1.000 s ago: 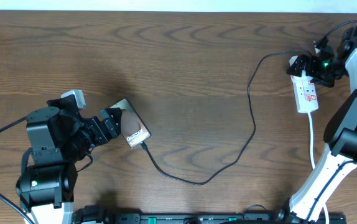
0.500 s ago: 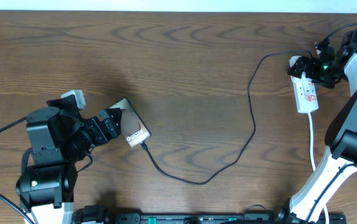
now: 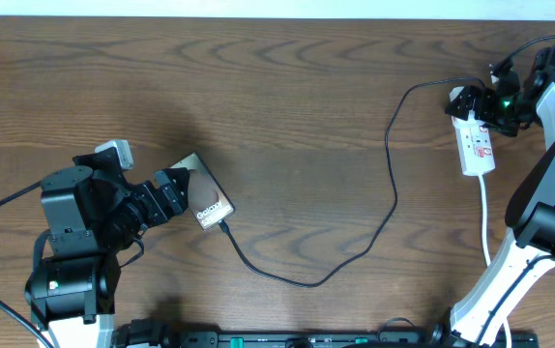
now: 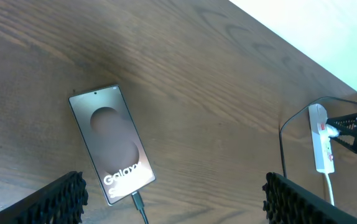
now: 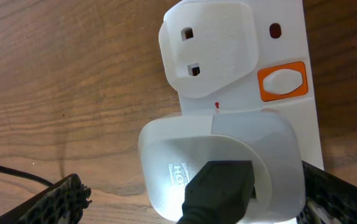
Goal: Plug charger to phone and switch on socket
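Brown wood-grain table (image 3: 277, 87); pale strip (image 3: 277, 8) beyond far edge

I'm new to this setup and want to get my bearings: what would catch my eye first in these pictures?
A silver-grey phone with white Galaxy lettering lies at the left of the table. A thin black cable is plugged into its lower end and loops across the wood to a white power strip at the far right. Up close, a bulky white adapter sits in the strip near an orange switch.
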Robot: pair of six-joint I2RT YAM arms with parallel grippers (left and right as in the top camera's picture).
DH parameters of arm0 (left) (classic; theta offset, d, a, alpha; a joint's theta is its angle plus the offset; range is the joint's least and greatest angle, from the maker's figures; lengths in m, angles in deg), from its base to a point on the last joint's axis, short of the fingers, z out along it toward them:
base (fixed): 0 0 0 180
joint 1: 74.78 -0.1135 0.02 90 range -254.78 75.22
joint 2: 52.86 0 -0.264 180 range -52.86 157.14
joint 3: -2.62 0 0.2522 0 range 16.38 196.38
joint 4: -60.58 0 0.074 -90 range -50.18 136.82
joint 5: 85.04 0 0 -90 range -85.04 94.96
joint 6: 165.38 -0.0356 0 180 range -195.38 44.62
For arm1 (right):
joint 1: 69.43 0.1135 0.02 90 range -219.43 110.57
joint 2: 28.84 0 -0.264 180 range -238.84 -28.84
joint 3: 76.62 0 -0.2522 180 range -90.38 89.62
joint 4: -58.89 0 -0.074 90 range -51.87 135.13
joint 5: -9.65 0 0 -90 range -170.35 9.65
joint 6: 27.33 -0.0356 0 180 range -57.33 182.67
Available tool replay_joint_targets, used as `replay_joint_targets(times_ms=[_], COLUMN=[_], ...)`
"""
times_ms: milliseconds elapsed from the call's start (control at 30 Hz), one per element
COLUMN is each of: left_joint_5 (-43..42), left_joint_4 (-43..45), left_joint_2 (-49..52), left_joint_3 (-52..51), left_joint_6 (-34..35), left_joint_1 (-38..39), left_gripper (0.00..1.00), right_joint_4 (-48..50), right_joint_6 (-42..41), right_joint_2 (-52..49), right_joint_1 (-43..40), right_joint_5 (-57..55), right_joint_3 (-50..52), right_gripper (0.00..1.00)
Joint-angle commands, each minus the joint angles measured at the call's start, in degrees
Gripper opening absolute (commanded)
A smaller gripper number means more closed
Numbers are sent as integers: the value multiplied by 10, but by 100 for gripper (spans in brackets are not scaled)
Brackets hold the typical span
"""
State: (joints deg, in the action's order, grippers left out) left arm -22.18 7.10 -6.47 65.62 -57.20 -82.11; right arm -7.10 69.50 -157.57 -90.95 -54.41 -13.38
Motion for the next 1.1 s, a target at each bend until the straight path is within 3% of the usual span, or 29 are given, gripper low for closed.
replay_joint_targets(times_ms=[0, 333, 1067], left_joint_5=[-8, -7, -7], left_joint_4=[-2, -5, -19], left_joint_2=[-1, -1, -1], left_joint_3=[7, 7, 7], left_joint_6=[-1, -1, -1], left_joint_1=[0, 0, 0], left_gripper=[89, 89, 89], right_joint_4=[-36, -28, -65], right_joint_6=[-27, -66, -66], right_joint_2=[-29, -29, -29], right_joint_1=[51, 49, 46], right_joint_5=[106, -22, -23], right_joint_3=[32, 22, -27], right_gripper=[99, 96, 97])
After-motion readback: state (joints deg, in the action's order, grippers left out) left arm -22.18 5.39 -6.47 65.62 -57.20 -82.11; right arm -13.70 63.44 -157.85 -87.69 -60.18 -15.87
